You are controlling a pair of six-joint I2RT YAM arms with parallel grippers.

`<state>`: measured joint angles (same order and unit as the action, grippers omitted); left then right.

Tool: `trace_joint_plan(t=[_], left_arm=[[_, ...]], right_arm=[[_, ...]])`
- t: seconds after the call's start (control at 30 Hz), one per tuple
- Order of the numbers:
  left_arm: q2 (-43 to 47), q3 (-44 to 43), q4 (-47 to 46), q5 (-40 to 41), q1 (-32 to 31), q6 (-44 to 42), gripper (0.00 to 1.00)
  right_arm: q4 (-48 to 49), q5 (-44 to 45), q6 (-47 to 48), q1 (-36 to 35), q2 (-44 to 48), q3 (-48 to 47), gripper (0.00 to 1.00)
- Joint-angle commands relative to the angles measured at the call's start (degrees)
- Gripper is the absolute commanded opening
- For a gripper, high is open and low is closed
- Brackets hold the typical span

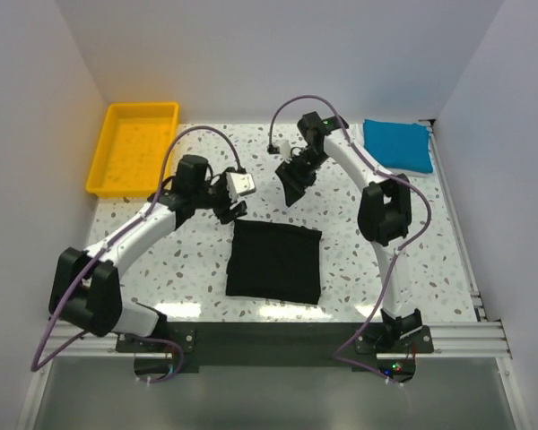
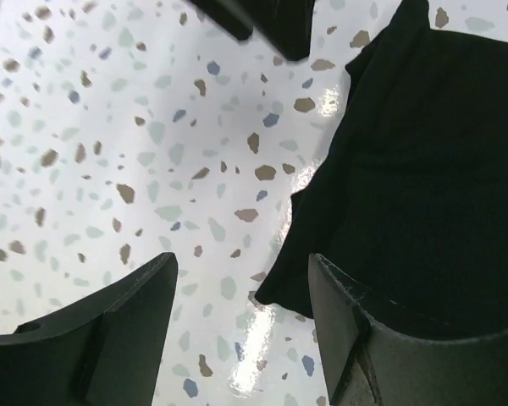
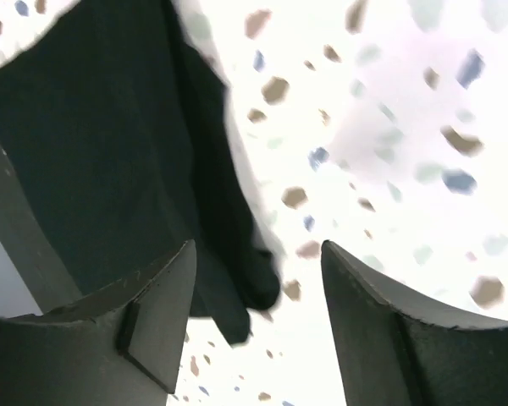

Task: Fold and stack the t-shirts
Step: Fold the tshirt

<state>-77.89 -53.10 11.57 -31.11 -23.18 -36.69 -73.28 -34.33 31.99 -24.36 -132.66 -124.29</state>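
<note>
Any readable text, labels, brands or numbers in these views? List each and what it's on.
None readable in any view.
Black shirt: plain, no print.
Blue folded shirt: plain.
Yellow tray: no label visible.
Table: speckle pattern only.
Left arm and right arm: any marking is too small to read.

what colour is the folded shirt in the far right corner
The folded shirt is blue, clearest in the top external view.
</note>
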Motion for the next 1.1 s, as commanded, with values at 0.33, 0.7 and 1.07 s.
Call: trace_joint_plan(t=[0.33, 0.7, 1.07], left_arm=[[-28.27, -24.42, 25.69, -19.95, 10.35, 2.5, 0.79], [-33.91, -22.66, 27.18, -20.92, 10.35, 1.36, 0.75], [-37.16, -25.73, 29.91, -19.07, 10.61, 0.57, 0.29]], right_arm=[[-7.15, -1.26, 9.93, 5.81, 11.37, 19.61, 0.66], [-3.36, 1.37, 10.64, 4.67, 10.05, 25.58, 0.56], [-3.37, 5.32, 10.73, 4.5, 8.82, 21.64, 0.0]])
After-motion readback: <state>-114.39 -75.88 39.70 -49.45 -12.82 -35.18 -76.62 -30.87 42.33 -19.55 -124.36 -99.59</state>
